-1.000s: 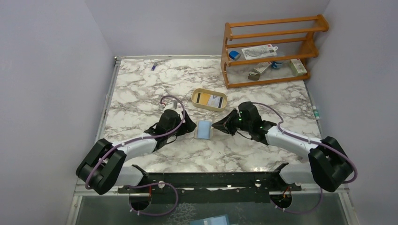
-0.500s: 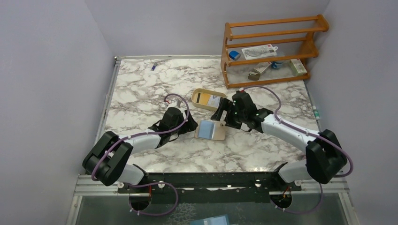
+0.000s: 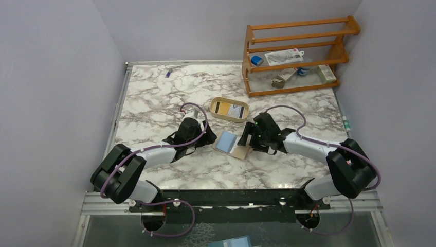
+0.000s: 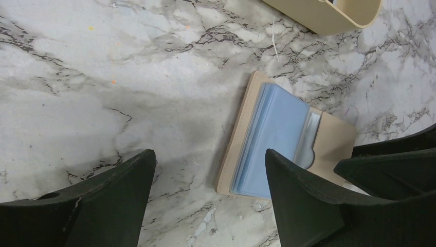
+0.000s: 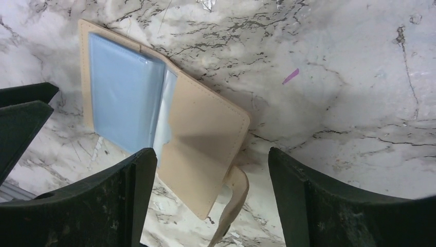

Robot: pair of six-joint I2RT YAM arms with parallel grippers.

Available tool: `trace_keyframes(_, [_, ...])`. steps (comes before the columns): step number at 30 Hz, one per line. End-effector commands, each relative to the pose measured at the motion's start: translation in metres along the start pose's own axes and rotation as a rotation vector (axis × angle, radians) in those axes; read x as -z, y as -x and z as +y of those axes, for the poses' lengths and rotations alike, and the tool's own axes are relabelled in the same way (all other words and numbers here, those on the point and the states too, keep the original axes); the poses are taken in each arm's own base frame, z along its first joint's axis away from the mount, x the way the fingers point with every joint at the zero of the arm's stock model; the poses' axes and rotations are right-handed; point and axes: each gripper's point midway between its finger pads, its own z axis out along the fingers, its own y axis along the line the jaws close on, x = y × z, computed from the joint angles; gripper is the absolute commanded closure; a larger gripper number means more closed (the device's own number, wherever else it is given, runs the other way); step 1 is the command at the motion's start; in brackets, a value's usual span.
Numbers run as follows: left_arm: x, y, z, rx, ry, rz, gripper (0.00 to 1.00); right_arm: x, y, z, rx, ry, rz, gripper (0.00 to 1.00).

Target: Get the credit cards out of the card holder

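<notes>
The beige card holder (image 3: 232, 144) lies open on the marble between my two grippers. Its pale blue inner sleeves (image 4: 275, 131) face up, and whether cards sit in them I cannot tell. The tan cover (image 5: 205, 136) is folded out to the right, its snap tab (image 5: 234, 198) curling up. My right gripper (image 5: 210, 154) hangs open over that cover and tab, holding nothing. Just left of the holder, my left gripper (image 4: 210, 157) is open and empty. A yellow-orange credit card (image 3: 222, 107) and a bluish-white one (image 3: 236, 111) lie in the oval tray.
The oval tan tray (image 3: 229, 116) sits just behind the holder. A wooden rack (image 3: 293, 54) with small items stands at the back right. A small blue object (image 3: 168, 73) lies near the back left edge. The left gripper's fingers (image 5: 23, 116) show in the right wrist view.
My right gripper opened and let go of the holder's cover, went toward the tray, then came back over the holder. The holder now lies spread open and slightly turned. The left arm barely moved.
</notes>
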Motion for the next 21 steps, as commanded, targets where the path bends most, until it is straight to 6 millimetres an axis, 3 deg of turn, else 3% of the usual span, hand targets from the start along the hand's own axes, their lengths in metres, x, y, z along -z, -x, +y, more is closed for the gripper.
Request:
trace_keyframes(1, [-0.002,-0.008,0.003,-0.016,0.011,0.027,0.21,-0.002,0.003,-0.015,0.015,-0.02,-0.073,0.16])
trace_keyframes(7, [-0.003,-0.014,0.006,-0.006,0.009,0.037,0.21,-0.005,-0.009,-0.005,-0.053,0.134,-0.097,0.33])
trace_keyframes(14, [-0.002,-0.016,0.008,-0.006,0.011,0.04,0.21,-0.007,-0.022,0.007,-0.138,0.3,-0.104,0.41])
trace_keyframes(18, [-0.003,-0.018,0.009,-0.002,0.015,0.046,0.2,-0.012,-0.025,0.009,-0.152,0.331,-0.102,0.55])
trace_keyframes(21, [-0.004,-0.021,0.008,0.005,0.003,0.058,0.21,-0.017,-0.027,0.008,-0.158,0.336,-0.097,0.72])
